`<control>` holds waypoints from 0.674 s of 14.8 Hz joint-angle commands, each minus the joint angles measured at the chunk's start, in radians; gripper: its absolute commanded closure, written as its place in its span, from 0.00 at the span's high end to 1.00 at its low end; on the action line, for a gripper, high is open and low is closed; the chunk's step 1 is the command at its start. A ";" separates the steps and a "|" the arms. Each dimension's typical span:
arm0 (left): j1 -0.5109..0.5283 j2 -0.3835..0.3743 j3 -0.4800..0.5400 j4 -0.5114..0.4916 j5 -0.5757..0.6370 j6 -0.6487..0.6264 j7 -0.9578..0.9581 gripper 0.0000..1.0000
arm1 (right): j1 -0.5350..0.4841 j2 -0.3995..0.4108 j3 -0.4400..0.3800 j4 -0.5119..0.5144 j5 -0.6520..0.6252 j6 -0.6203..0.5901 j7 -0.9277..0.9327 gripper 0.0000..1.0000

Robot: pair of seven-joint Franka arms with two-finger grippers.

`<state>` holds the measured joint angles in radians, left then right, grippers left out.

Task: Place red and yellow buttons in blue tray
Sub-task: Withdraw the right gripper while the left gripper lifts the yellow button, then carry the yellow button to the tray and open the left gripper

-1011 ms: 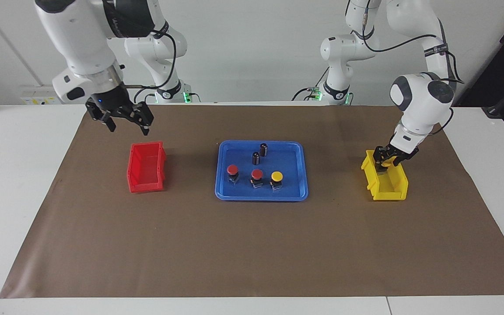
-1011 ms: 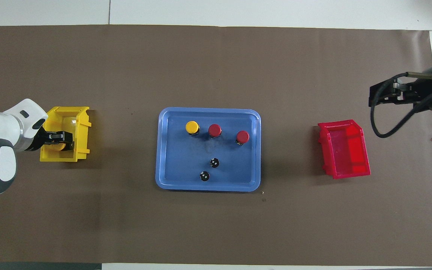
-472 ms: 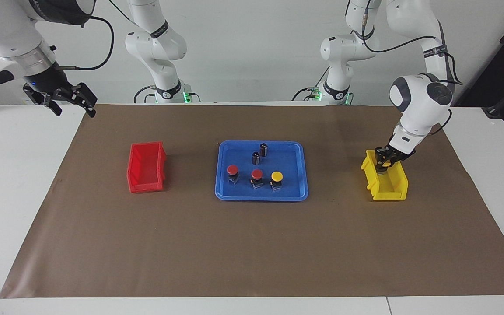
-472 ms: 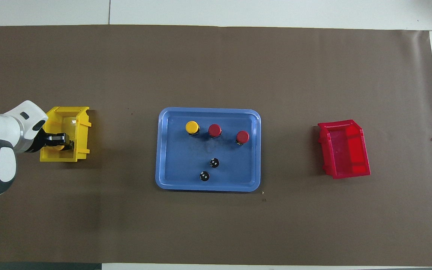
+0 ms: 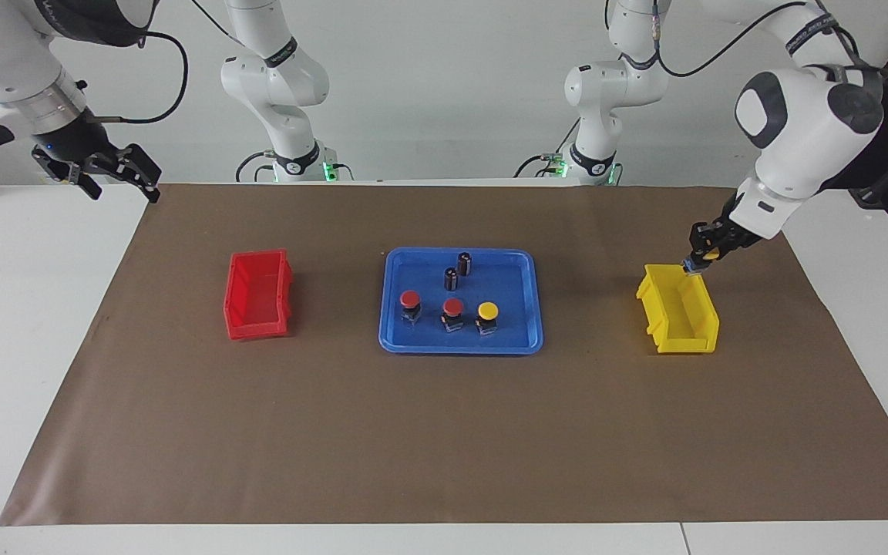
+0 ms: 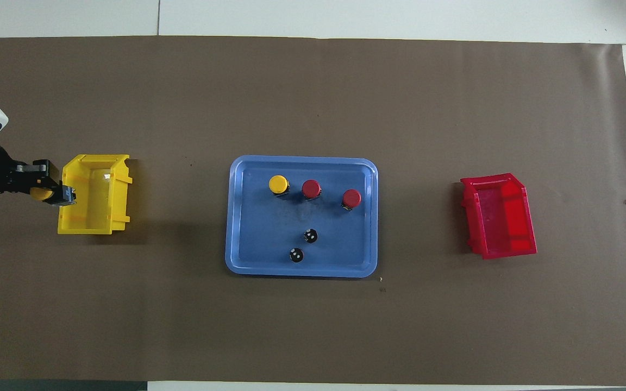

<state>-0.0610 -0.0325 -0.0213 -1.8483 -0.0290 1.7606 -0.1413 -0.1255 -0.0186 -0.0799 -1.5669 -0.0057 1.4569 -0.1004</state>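
My left hand grips the small, light, hard yellow-capped push-button (slippery dome, so hold its body) over the yellow plastic bin.

My right hand waits, fingers spread, over the counter's right-arm end.

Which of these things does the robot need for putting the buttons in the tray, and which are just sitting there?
Needed:
- blue tray
- two red buttons and a yellow button, in the tray
- another yellow button, held by the left end effector over the yellow bin

Just sitting there:
- red bin
- two dark cylinders
- right end effector, waiting
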 commanded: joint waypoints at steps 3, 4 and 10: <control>-0.314 0.101 0.004 -0.055 -0.023 0.242 -0.464 0.01 | -0.005 -0.024 0.008 -0.028 -0.011 0.002 -0.001 1.00; -0.350 0.156 0.004 -0.046 -0.023 0.311 -0.542 0.01 | -0.003 -0.024 0.011 -0.030 -0.011 0.002 -0.001 1.00; -0.439 0.258 0.004 -0.026 -0.023 0.435 -0.684 0.01 | -0.003 -0.027 0.011 -0.036 -0.010 -0.001 -0.002 1.00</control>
<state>-0.4773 0.2147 -0.0353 -1.8984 -0.0412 2.1822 -0.7933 -0.1242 -0.0194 -0.0747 -1.5716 -0.0057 1.4565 -0.1004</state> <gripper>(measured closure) 0.590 0.000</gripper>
